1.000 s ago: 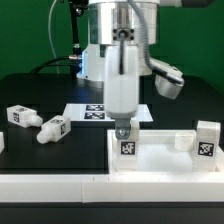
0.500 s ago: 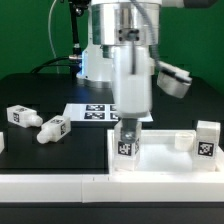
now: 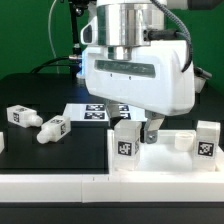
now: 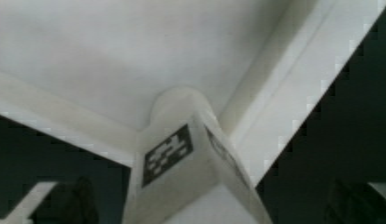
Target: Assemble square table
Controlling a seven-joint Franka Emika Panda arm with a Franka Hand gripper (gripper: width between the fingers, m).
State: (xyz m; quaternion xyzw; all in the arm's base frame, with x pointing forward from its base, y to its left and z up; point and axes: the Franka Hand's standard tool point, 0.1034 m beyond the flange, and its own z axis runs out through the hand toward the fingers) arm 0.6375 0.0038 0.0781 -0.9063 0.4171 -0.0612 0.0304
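Note:
The white square tabletop [image 3: 165,162] lies at the front, right of centre. A short white leg with a tag [image 3: 125,138] stands upright in its near left corner. A second leg [image 3: 206,140] stands at the right corner. Two loose legs [image 3: 18,116] [image 3: 52,129] lie on the black table to the left. My gripper [image 3: 140,132] hangs over the near left leg, one dark finger [image 3: 152,128] just right of it. In the wrist view the leg [image 4: 193,170] sits between both fingers [image 4: 65,200] with a gap on each side, over the tabletop [image 4: 119,50]. The gripper [image 4: 208,205] is open.
The marker board [image 3: 95,112] lies flat behind the tabletop. Long low white border bars [image 3: 55,186] run along the front edge. The robot base [image 3: 95,60] stands at the back.
My gripper has turned less than a quarter turn over the leg, so its wide side faces the camera. It has let go of the leg, which still stands in the corner.

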